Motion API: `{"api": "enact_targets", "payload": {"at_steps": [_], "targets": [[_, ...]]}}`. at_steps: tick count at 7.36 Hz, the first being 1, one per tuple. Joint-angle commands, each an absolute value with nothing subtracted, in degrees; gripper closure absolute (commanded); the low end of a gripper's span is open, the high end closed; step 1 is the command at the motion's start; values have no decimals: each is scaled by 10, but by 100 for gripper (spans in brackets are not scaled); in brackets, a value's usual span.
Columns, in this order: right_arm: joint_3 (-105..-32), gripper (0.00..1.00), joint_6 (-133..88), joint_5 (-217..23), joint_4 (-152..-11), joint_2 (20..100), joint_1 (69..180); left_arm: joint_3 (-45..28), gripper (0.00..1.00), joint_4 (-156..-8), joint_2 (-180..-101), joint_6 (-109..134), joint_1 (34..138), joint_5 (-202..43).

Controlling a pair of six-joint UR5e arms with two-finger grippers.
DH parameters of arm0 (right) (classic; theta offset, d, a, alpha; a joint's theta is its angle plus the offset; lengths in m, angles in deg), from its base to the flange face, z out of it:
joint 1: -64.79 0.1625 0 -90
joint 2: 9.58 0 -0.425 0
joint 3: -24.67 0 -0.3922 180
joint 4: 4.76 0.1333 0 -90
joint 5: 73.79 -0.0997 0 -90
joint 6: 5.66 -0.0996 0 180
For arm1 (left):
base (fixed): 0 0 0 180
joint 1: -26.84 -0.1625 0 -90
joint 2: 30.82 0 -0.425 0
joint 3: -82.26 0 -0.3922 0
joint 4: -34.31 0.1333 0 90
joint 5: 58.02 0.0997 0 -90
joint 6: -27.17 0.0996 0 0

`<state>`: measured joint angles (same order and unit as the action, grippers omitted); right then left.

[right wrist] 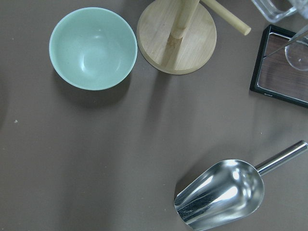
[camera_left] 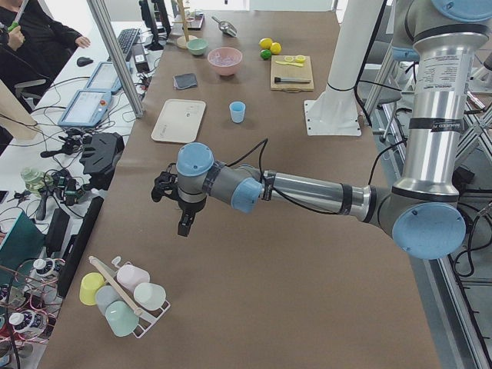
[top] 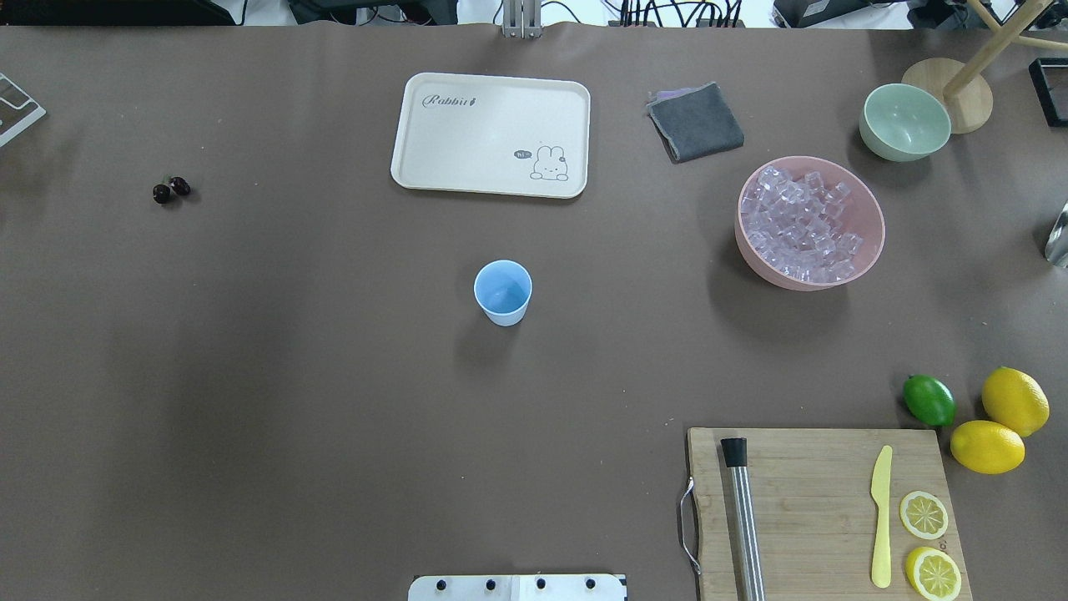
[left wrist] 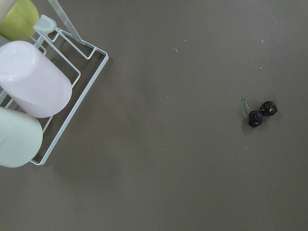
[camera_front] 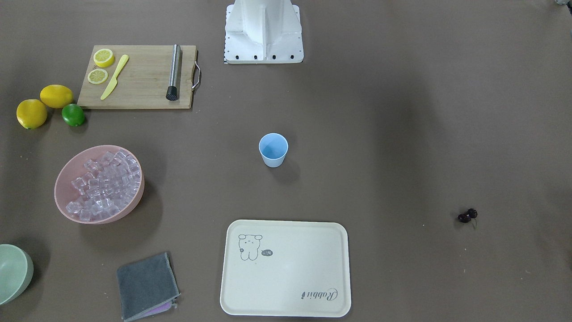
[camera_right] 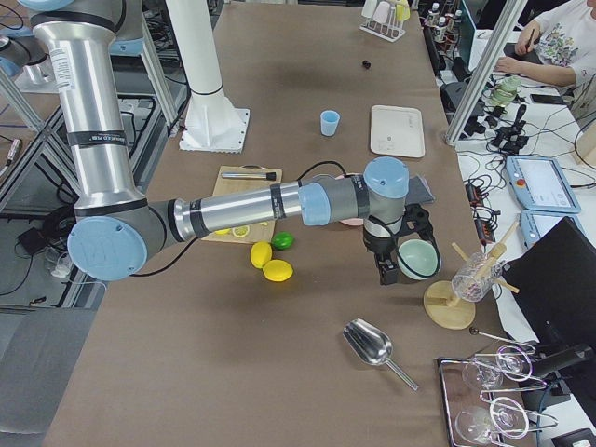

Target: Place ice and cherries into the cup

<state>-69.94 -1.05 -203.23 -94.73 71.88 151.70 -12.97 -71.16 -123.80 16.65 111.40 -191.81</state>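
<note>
The left arm (camera_left: 307, 192) stretches out level, the left end effector (camera_left: 184, 224) pointing down; the right arm (camera_right: 242, 209) reaches likewise, the right end effector (camera_right: 388, 268) pointing down; neither's finger spacing is discernible.

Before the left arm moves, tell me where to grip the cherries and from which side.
Take the cherries by the two round fruits, straight down from above, jaws straddling the pair. They lie flat on the table, and their thin green stems hug the surface, likely too low to pinch.

Light-blue cup (top: 502, 291) standing mid-table, cherries (top: 171, 189) far left, pink bowl (top: 809, 222) heaped with ice (top: 799, 223) right, cream tray (top: 491, 134) beyond.
</note>
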Motion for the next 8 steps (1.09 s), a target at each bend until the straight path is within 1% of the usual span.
{"api": "enact_targets", "payload": {"at_steps": [1, 3, 5, 8], "targets": [[-712, 0, -13, -2041, -954, 719, 1519, -121, 2, -710, -1234, 160, 1121, -1921], [-711, 0, -16, -2041, -955, 717, 1517, -124, 2, -711, -1230, 159, 1123, -1921], [-723, 0, -84, -2047, -948, 717, 1472, -113, 2, -712, -1237, 160, 1124, -1918], [-728, 0, -87, -2048, -948, 709, 1470, -124, 2, -715, -1235, 162, 1125, -1917]]}}
